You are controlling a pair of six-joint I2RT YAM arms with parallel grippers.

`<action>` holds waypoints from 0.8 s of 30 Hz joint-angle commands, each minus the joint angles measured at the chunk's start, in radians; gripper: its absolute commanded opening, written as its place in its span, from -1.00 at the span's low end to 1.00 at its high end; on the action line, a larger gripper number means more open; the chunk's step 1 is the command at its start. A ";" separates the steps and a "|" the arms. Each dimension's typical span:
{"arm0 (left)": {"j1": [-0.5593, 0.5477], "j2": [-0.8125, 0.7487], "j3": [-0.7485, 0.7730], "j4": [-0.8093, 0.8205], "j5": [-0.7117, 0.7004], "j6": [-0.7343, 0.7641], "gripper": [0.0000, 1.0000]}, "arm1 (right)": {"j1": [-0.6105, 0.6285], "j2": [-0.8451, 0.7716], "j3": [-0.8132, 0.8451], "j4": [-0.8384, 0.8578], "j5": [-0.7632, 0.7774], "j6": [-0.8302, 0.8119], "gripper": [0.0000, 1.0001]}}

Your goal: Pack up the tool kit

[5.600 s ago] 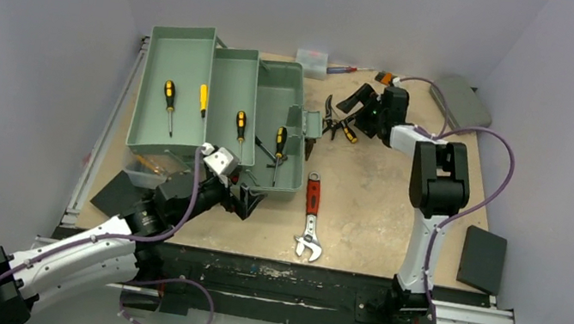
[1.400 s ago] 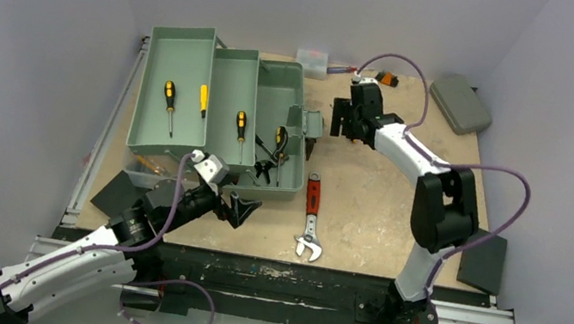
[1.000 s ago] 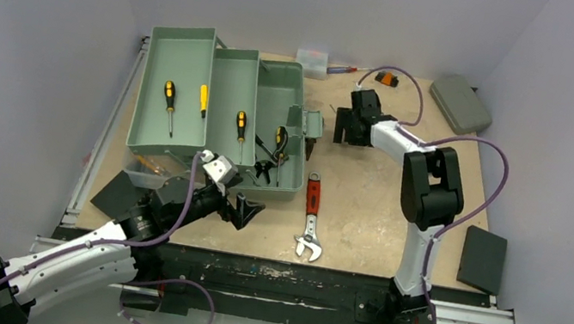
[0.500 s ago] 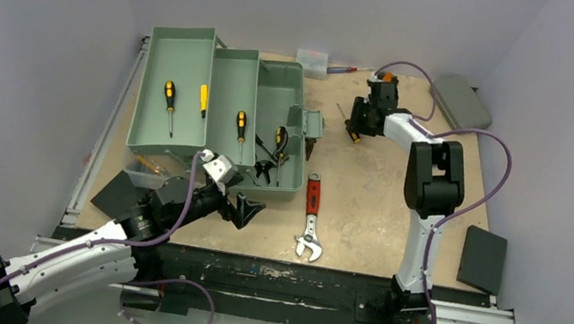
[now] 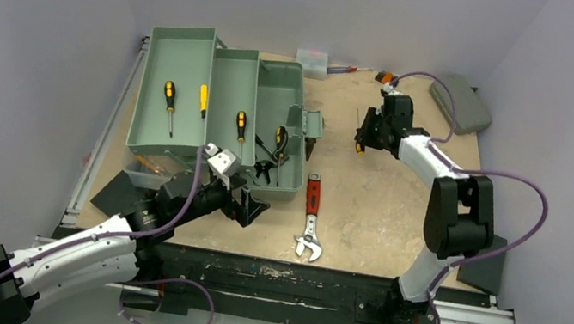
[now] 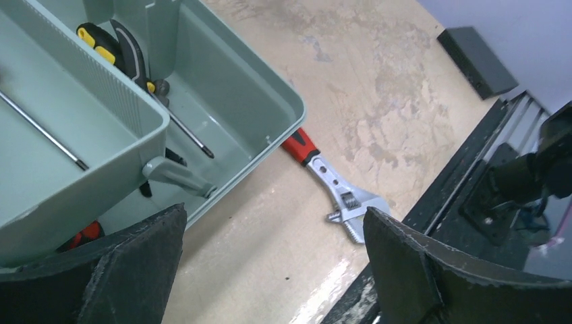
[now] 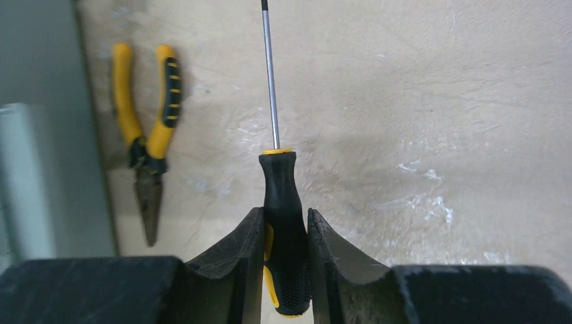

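The tool kit (image 5: 223, 104) lies open at the left, its grey-green trays folded out with several screwdrivers in them. My right gripper (image 5: 368, 131) (image 7: 284, 214) hangs over the table right of the box. It is shut on the black-and-yellow handle of a screwdriver (image 7: 280, 182), whose shaft points away. Yellow-handled pliers (image 7: 148, 135) lie on the table beside it. My left gripper (image 5: 246, 206) (image 6: 273, 212) stands open and holds nothing, by the box's near right corner (image 6: 287, 111). A red-handled adjustable wrench (image 5: 310, 218) (image 6: 337, 196) lies just beyond it.
A small flat grey case (image 5: 460, 102) sits at the back right. A black block (image 5: 484, 256) lies at the right edge and a black pad (image 5: 115, 191) at the near left. A small white box (image 5: 313, 60) and an orange-black item (image 5: 384, 77) rest by the back wall.
The right gripper has closed on the screwdriver's handle and shifted right, away from the box. The left gripper has edged slightly toward the front.
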 commanded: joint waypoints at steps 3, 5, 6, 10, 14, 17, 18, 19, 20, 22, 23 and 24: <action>-0.004 0.018 0.218 -0.081 -0.030 -0.235 1.00 | 0.004 -0.240 -0.074 0.085 -0.123 0.044 -0.94; -0.004 0.019 0.279 -0.152 -0.061 -0.273 1.00 | 0.004 -0.298 -0.098 0.106 -0.169 0.056 -0.94; -0.004 0.023 0.310 -0.174 -0.070 -0.283 1.00 | 0.003 -0.329 -0.112 0.120 -0.193 0.063 -0.94; -0.004 0.052 0.436 -0.260 -0.102 -0.292 1.00 | 0.006 -0.450 -0.177 0.206 -0.305 0.109 -0.96; -0.004 0.102 0.529 -0.303 -0.102 -0.289 1.00 | 0.033 -0.557 -0.273 0.351 -0.421 0.208 -1.00; -0.004 0.132 0.577 -0.314 -0.092 -0.282 1.00 | 0.080 -0.629 -0.332 0.434 -0.447 0.260 -1.00; -0.004 0.140 0.589 -0.312 -0.095 -0.280 1.00 | 0.100 -0.649 -0.340 0.440 -0.436 0.268 -1.00; -0.004 0.146 0.597 -0.306 -0.098 -0.280 1.00 | 0.119 -0.673 -0.343 0.440 -0.420 0.270 -1.00; -0.004 0.151 0.603 -0.294 -0.100 -0.280 1.00 | 0.141 -0.685 -0.342 0.437 -0.406 0.270 -1.00; -0.004 0.164 0.621 -0.265 -0.101 -0.286 1.00 | 0.173 -0.707 -0.341 0.434 -0.388 0.275 -1.00; -0.004 0.174 0.634 -0.255 -0.100 -0.290 1.00 | 0.183 -0.715 -0.345 0.442 -0.388 0.284 -1.00; -0.004 0.189 0.653 -0.252 -0.100 -0.296 1.00 | 0.188 -0.723 -0.349 0.453 -0.392 0.295 -1.00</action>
